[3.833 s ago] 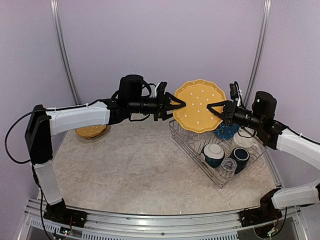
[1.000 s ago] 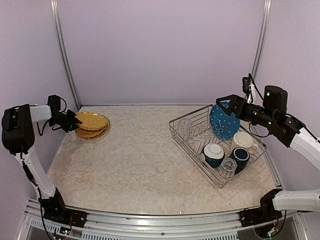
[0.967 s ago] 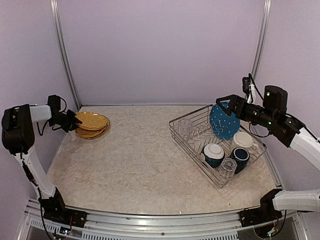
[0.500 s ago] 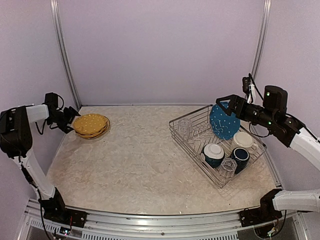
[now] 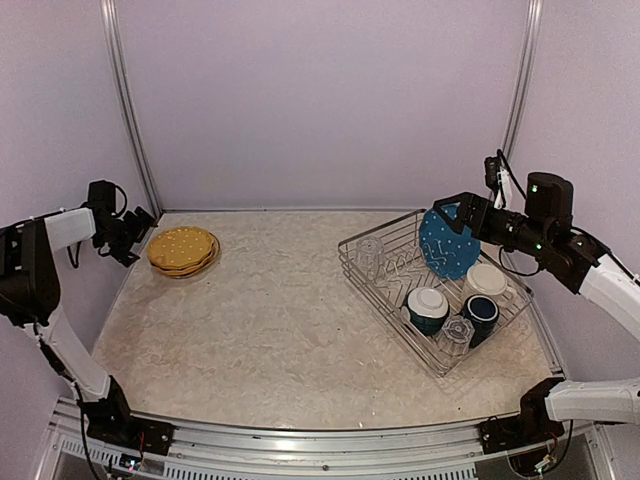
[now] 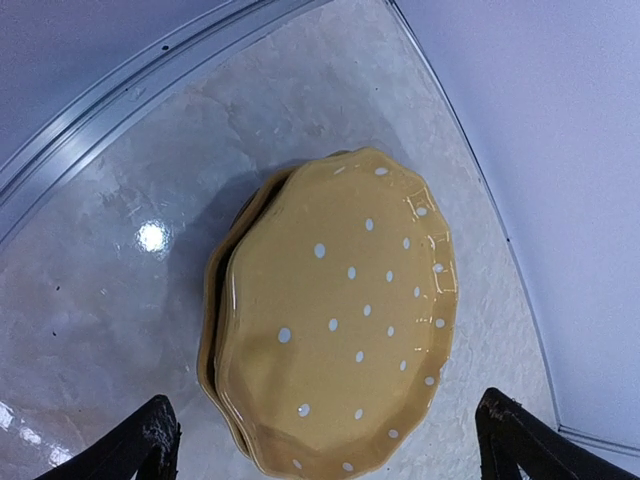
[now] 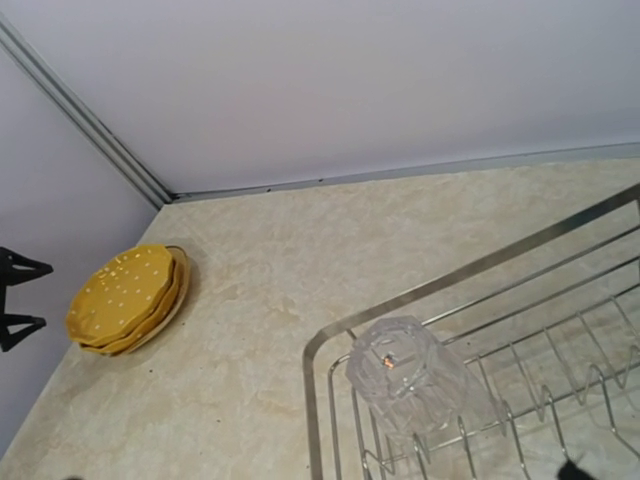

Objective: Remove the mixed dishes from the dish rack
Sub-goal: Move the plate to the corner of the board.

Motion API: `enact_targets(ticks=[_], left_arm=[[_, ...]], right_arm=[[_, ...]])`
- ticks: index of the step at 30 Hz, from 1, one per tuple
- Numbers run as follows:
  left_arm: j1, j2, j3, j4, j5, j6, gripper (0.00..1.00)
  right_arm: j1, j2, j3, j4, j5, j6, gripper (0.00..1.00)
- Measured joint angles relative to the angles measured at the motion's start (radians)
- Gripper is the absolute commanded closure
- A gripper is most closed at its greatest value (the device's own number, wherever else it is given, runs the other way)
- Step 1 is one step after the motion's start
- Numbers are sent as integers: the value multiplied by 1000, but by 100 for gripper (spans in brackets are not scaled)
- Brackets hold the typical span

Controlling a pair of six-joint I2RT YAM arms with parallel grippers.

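Top view. The left gripper (image 5: 138,228) has its fingers spread wide and is empty. The orange plates (image 5: 183,249) sit stacked on the table just beyond its tips, apart from them, so you can log that part as unloaded.

The right gripper (image 5: 444,211) has its fingers apart and holds nothing. It hovers at the top edge of the blue white-dotted plate (image 5: 448,245); contact cannot be told.

Left in the dish rack (image 5: 345,262), six pieces:
- one blue plate
- far glass (image 5: 370,252)
- near glass (image 5: 455,333)
- one cream mug (image 5: 487,280)
- one navy mug (image 5: 481,312)
- one teal bowl (image 5: 428,305)

Left wrist. The stack lies between and ahead of the spread fingertips (image 6: 155,440), untouched. It holds at least two plates; the exact count is unclear.

Right wrist. One upturned glass sits below the fingers, inside the rack corner.
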Motion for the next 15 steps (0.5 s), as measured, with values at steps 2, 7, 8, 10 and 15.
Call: enact_targets(ticks=[2, 7, 8, 10, 15], left_arm=[[-2, 8, 1, -5, -12, -6, 1], [-10, 74, 24, -5, -20, -11, 1], [-12, 89, 29, -7, -19, -12, 1], [-15, 120, 46, -10, -17, -15, 1], [-30, 171, 80, -8, -13, -23, 1]], right_arm=[[-1, 0, 0, -2, 5, -2, 0], [-3, 0, 0, -5, 10, -3, 0], [-3, 0, 0, -6, 10, -3, 0], [-3, 0, 0, -6, 10, -3, 0], [-4, 0, 0, -7, 12, -3, 0]])
